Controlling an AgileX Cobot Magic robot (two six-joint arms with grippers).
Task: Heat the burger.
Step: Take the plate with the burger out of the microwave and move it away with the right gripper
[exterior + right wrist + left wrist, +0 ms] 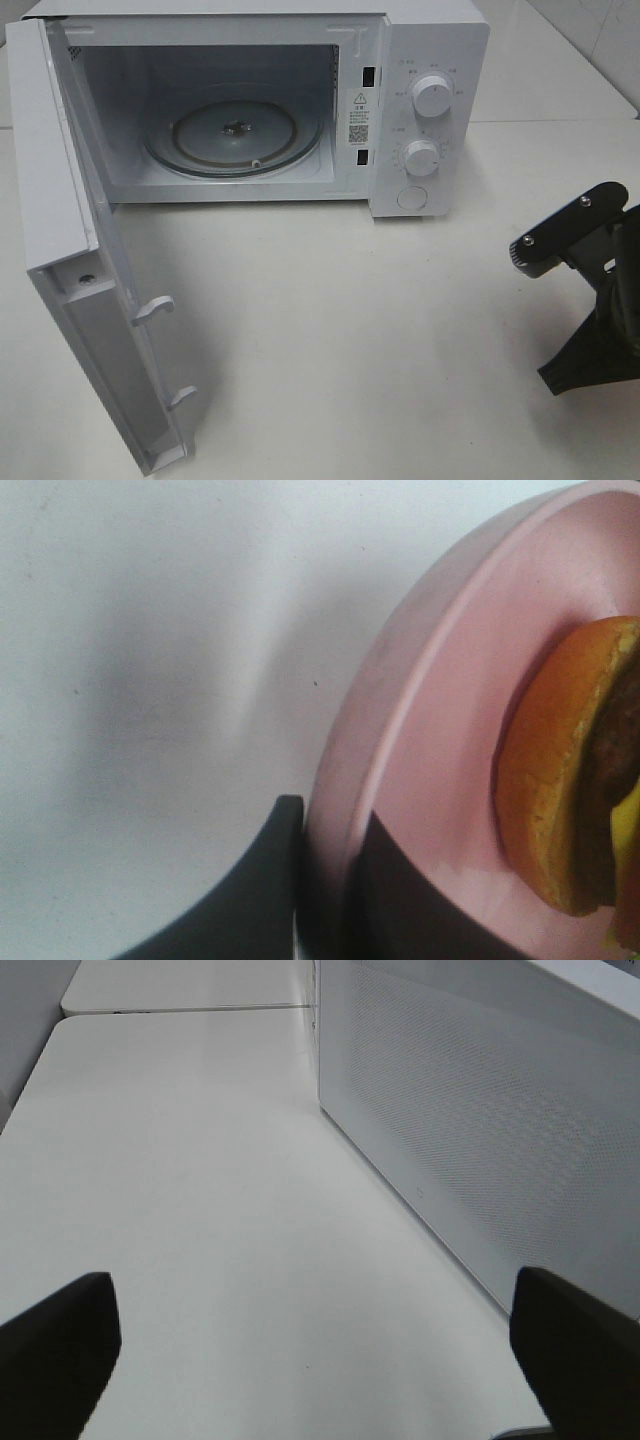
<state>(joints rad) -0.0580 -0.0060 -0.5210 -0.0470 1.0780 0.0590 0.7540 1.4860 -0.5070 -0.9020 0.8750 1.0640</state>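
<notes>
Item 1. Right end effector (325, 880): nearest the right wrist camera; its dark fingers (250, 890) are closed narrowly on the rim of a pink plate (420, 730), one finger outside the rim and one over the plate's inner face. In the high view only the back of this arm (590, 290) is seen, at the right edge of the bench (350, 330).

Item 2. Burger (570, 770): carried on the pink plate, just beyond the gripped rim; golden-brown bun, dark patty and a strip of yellow cheese are visible. It is not shown in the high view, so its place is given only as at the right arm, right of the microwave.

Item 3. Microwave (430, 110): white, at the back of the bench, door (90, 300) swung fully open toward the left; the glass turntable (235, 130) is bare. The cavity is judged to lie ahead and to the left of the plate, but the coming move is for the plate to be set down on the bench at the right and let go by the right arm, which is nearer.

Item 4. Left end effector (320, 1360): spread wide, nothing held; positioned beside the perforated outer face of the door.

Item 5. Markings: a warning triangle and a square code on a sticker (359, 118) at the cavity frame; small print around two dials (432, 95); none is legible.
</notes>
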